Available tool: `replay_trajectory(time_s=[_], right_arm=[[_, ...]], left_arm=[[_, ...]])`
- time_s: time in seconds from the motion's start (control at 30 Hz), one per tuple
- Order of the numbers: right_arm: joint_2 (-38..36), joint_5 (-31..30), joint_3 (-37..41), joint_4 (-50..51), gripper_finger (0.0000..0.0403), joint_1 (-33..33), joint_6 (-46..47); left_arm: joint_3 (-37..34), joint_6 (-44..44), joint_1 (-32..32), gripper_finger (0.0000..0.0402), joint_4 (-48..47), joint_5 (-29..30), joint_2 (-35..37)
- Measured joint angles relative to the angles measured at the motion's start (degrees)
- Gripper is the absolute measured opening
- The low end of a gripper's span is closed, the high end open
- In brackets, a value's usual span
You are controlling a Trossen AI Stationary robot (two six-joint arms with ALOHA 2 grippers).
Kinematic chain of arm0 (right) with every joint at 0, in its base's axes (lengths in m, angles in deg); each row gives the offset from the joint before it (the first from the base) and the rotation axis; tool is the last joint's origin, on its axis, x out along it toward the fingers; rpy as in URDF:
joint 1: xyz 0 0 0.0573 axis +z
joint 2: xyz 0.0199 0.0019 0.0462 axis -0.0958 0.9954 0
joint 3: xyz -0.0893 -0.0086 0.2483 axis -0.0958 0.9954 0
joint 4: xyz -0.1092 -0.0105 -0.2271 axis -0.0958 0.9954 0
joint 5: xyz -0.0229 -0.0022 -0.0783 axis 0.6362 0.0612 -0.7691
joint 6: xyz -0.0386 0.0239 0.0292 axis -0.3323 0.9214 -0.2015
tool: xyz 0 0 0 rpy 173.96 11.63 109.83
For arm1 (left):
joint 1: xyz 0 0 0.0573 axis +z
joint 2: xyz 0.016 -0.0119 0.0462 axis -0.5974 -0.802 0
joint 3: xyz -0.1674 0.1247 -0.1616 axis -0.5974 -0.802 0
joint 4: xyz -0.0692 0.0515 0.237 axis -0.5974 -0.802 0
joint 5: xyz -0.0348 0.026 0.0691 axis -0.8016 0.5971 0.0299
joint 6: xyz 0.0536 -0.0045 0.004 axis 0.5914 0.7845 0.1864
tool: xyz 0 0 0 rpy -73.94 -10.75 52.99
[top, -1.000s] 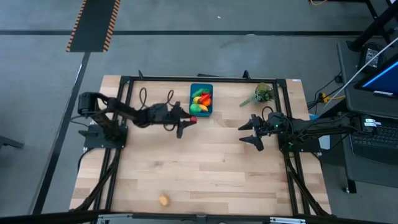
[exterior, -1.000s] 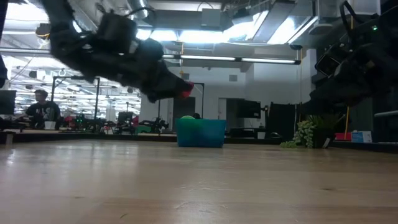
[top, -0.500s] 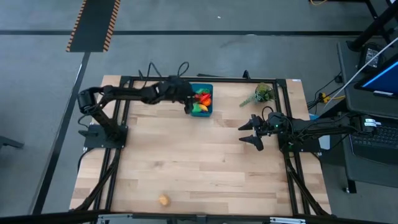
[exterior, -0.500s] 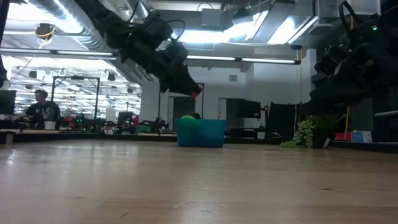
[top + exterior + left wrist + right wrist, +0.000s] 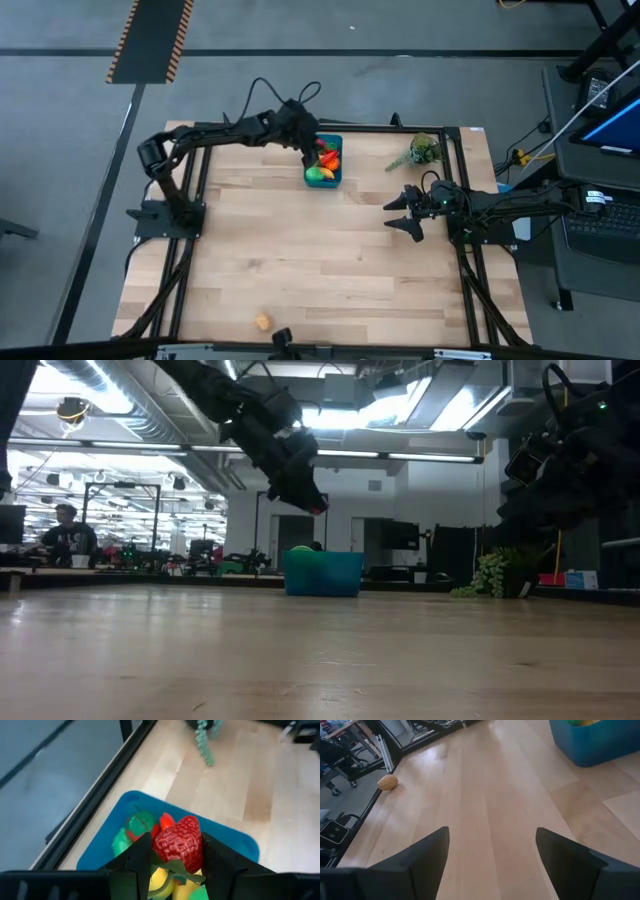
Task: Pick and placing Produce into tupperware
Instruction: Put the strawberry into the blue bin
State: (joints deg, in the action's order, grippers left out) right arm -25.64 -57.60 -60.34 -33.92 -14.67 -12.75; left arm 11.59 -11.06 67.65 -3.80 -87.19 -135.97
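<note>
left gripper (image 5: 172,862) carried strawberry (image 5: 178,843) over tupperware (image 5: 239,843)

bare wood around tupperware (image 5: 324,160); plant sprig (image 5: 423,151) well apart.

The tupperware (image 5: 324,160) sits far-center with a plant sprig (image 5: 421,151) to its right. One stray produce piece (image 5: 263,322) lies near-left.

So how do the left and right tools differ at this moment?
The left tool is shut on a red strawberry; the right tool is open and holds nothing. The left tool hangs above the blue tupperware at the table's far edge, while the right tool waits over bare wood by the table's right side. Both are dark two-finger tools, raised off the table.
</note>
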Motion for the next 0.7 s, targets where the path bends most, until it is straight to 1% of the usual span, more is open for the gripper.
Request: replay_trajectory(time_s=[0.33,0.43,0.5,0.7], right_arm=[[0.00,0.02,-0.01,0.89,0.0299,0.00,-0.12],[0.00,0.02,0.01,0.87,0.0299,0.00,-0.06],[0.00,0.04,0.00,0.89,0.0299,0.00,-0.07],[0.00,0.04,0.02,1.39,0.0299,0.00,-0.14]], left_arm=[[11.95,1.69,0.52,0.0127,-11.33,0.15,-9.81],[15.81,2.55,0.54,0.0127,-15.45,2.70,-13.06],[18.22,3.17,0.54,0.0127,-18.59,3.05,-14.92],[22.42,4.07,0.52,0.0127,-21.64,5.97,-18.78]])
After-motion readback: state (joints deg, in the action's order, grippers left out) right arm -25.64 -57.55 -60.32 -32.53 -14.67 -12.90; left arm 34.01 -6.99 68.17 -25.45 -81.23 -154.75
